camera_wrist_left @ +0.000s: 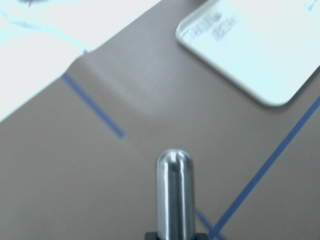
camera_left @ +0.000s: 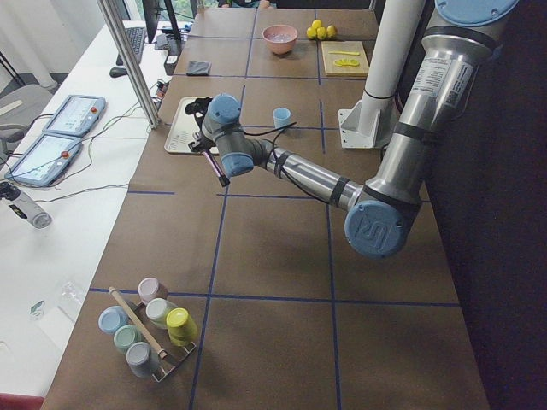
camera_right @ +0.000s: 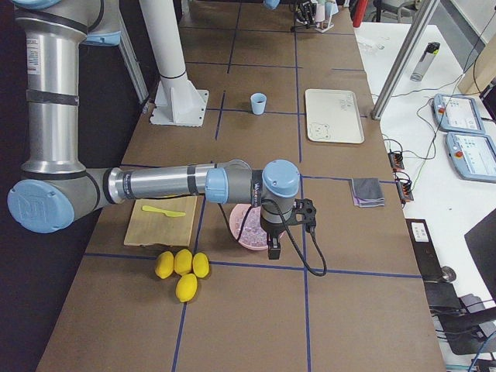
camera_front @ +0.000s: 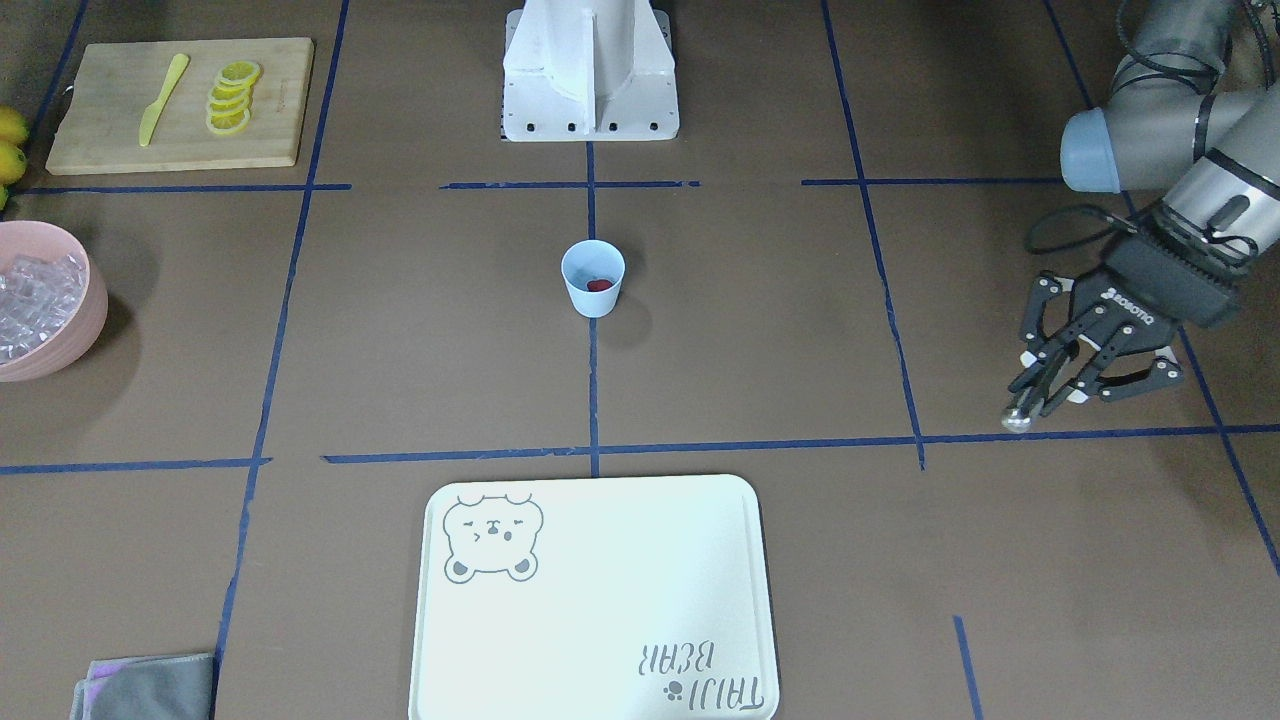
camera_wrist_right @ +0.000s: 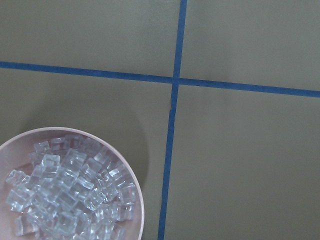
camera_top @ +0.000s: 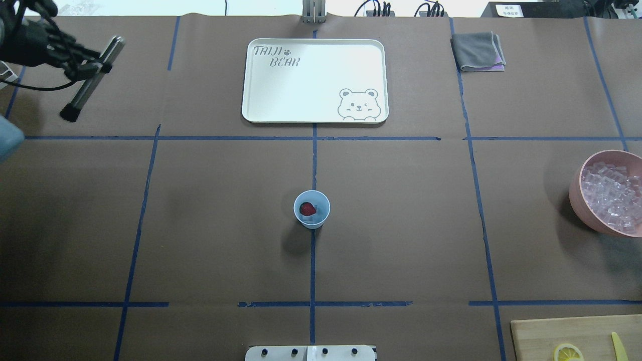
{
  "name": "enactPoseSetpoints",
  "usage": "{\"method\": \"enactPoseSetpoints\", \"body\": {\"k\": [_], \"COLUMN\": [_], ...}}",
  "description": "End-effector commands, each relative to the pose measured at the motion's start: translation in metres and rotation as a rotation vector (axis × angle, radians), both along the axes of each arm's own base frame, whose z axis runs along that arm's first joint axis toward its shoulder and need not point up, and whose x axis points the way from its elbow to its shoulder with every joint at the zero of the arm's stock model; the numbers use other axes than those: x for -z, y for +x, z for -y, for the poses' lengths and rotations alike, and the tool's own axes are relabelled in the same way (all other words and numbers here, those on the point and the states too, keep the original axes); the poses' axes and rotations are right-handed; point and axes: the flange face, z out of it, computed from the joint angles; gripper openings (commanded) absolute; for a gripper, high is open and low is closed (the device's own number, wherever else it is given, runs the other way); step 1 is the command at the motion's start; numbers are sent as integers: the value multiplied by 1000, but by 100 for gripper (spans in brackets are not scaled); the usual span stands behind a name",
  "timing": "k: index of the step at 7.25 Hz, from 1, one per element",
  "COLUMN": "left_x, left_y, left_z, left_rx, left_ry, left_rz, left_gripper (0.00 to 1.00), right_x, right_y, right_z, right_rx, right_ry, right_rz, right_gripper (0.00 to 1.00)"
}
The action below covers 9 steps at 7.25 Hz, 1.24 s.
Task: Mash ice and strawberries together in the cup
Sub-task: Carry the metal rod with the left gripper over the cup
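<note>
The pale blue cup (camera_top: 311,209) stands at the table's middle, also seen in the front-facing view as the cup (camera_front: 592,278). Inside it lies a red strawberry (camera_top: 307,208) on some whitish ice (camera_top: 310,218). More ice (camera_top: 614,195) fills the pink bowl (camera_top: 577,193) at the right. My left gripper (camera_top: 98,62) is far left of the cup, above the table, shut on a metal muddler rod (camera_front: 1017,418) whose rounded end shows as the rod (camera_wrist_left: 173,195). My right gripper (camera_right: 273,248) hangs beside the bowl, wide open.
A white bear tray (camera_top: 251,80) lies beyond the cup. A grey cloth (camera_top: 477,50) sits at the far right. A cutting board (camera_front: 100,150) carries lemon slices (camera_front: 232,95) and a yellow knife (camera_front: 162,98). Whole lemons (camera_right: 182,267) lie nearby. A rack of cups (camera_left: 149,329) stands at the left end.
</note>
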Motion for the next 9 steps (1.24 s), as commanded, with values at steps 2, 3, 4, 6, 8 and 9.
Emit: {"method": "enactPoseSetpoints", "body": {"k": [2, 3, 4, 6, 8, 9], "left_x": [113, 119, 129, 138, 136, 120], "left_y": [94, 103, 121, 158, 191, 227], "left_z": [-34, -47, -63, -106, -149, -180], "left_rx": [-149, -142, -116, -11, 26, 29], "left_ry": [255, 369, 434, 554, 539, 513], "left_rz": [-165, -242, -304, -478, -678, -742], "left_gripper": [0, 0, 0, 0, 0, 0], "right_x": [7, 7, 7, 6, 5, 4], "right_y": [-1, -1, -1, -1, -1, -1], "right_z": [2, 2, 2, 2, 3, 2], "right_rx": [0, 0, 0, 3, 3, 3], "right_ry": [12, 14, 14, 13, 13, 10], "right_rz": [4, 4, 4, 2, 1, 1], "right_gripper": [99, 100, 99, 100, 100, 99]}}
